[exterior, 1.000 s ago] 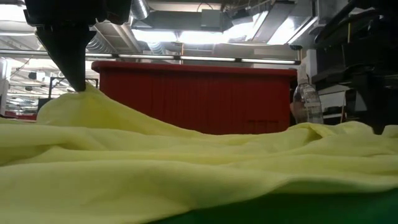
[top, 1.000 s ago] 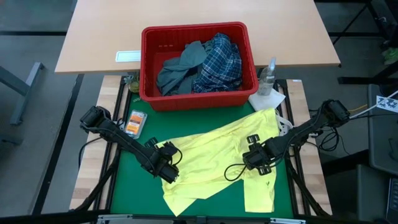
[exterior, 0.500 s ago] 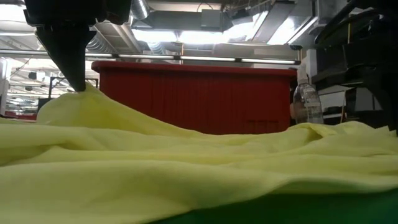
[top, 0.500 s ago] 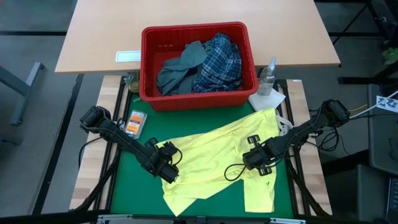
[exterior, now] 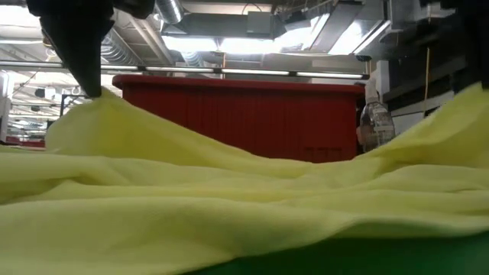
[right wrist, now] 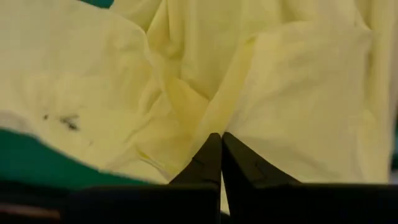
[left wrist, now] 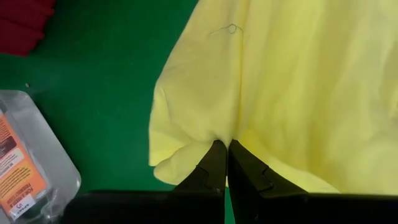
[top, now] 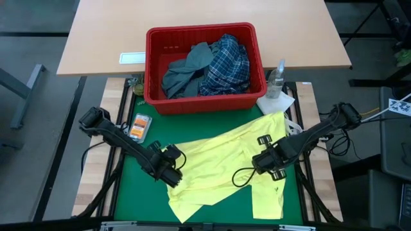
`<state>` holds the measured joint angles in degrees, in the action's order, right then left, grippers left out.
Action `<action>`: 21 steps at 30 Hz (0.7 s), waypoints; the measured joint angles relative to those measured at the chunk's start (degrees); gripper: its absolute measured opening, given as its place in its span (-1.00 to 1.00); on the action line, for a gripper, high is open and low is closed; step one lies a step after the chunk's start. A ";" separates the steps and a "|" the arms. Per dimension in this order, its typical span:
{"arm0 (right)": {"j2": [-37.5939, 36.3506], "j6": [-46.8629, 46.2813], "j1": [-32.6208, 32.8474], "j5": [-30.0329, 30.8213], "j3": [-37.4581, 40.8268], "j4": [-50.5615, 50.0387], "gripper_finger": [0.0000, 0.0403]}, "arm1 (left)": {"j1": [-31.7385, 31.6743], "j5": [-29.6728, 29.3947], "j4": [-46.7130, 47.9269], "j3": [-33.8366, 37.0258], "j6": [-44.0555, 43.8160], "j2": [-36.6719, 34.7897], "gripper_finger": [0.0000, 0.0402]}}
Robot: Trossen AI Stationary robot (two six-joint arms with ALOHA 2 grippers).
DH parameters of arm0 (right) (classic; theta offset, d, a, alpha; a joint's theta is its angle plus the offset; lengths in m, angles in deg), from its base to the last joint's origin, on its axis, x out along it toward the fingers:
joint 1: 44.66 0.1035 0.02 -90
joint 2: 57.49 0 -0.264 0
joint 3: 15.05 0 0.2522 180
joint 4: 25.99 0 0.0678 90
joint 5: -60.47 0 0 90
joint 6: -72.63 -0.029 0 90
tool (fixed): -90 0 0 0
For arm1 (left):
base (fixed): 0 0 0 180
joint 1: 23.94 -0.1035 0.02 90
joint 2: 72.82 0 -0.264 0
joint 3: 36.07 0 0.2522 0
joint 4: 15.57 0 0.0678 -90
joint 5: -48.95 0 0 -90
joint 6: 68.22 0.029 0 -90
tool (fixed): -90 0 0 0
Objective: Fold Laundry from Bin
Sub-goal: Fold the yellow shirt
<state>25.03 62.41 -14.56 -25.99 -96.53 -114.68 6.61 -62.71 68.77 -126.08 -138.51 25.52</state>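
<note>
While both jaws pinch the yellow garment (top: 218,163), left gripper (top: 172,176), right gripper (top: 262,165) (cloth tented), red bin (top: 203,102) behind

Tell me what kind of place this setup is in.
Probably a robotics lab or workshop in an industrial hall: the low view shows exposed ceiling ducts and strip lights beyond the red slotted plastic bin, and two dark robot arms work a yellow garment on a green mat.

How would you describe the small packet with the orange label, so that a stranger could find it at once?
Start at the red bin at the far edge of the green mat. Just in front of the bin's left corner, beside the left arm, lies a clear plastic packet with an orange label. It is the only flat, orange-marked thing there; the yellow garment lies farther right.
</note>
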 joint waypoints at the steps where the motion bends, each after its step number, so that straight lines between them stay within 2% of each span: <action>1: 0.00 -0.09 0.33 0.66 -1.47 -2.13 -0.99 | 0.00 0.03 0.35 0.00 0.00 -0.41 -1.00; 7: -0.02 -6.45 4.42 1.79 -8.35 -14.84 -0.99 | 0.00 0.66 0.90 0.00 0.01 -2.88 -1.00; 10: -0.44 -9.64 7.64 0.34 -8.78 -14.78 -0.99 | 0.19 2.31 0.58 -0.02 0.02 -3.51 -1.00; 16: -0.39 -19.67 13.25 -3.81 -8.75 -15.10 -0.99 | 1.29 9.72 0.24 -0.02 0.07 -3.58 -1.00; 21: -0.39 -28.50 17.14 -5.08 -8.75 -15.13 -1.00 | 2.69 10.65 0.21 -0.02 0.07 -3.58 -1.00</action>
<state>24.64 33.91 2.58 -31.07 -105.28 -129.81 9.29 -52.06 68.99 -126.10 -138.44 21.94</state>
